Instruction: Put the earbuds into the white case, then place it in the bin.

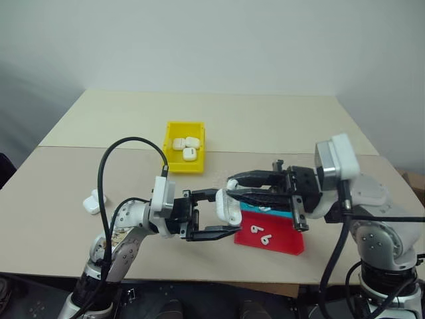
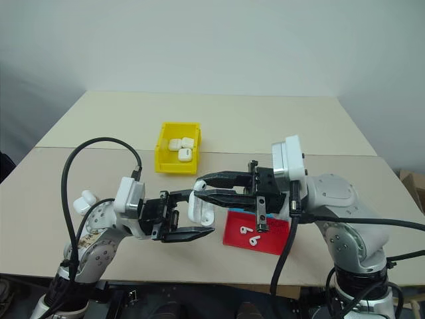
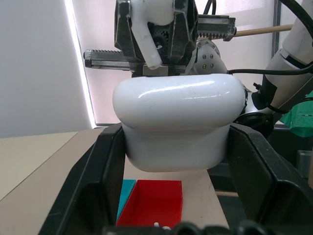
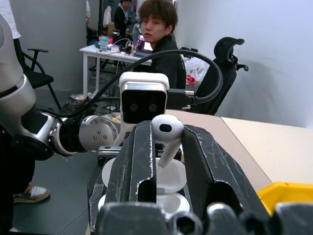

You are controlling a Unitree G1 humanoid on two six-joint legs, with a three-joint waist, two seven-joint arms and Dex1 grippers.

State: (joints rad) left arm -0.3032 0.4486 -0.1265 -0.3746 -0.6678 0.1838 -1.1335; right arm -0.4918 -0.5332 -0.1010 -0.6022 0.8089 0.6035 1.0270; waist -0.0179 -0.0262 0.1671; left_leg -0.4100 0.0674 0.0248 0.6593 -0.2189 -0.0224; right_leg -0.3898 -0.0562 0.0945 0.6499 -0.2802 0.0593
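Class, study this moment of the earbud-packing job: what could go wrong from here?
1. The right gripper pinches an earbud only by its sides; it might slip out before reaching the open white case.
2. The left gripper holds the case in mid-air, so a misaligned push could tilt or dislodge it, dropping it near the red tray.

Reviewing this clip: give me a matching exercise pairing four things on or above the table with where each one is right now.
Things:
1. small rounded glossy white open case
2. tiny white earbud with a short stem
3. three closed white cases
4. two loose white earbuds

Places:
A. lying in the shallow red tray
B. pinched between the right gripper's fingers
C. inside the bright yellow plastic bin
D. clamped in the left gripper

Pairs: 1-D, 2-B, 3-C, 4-A
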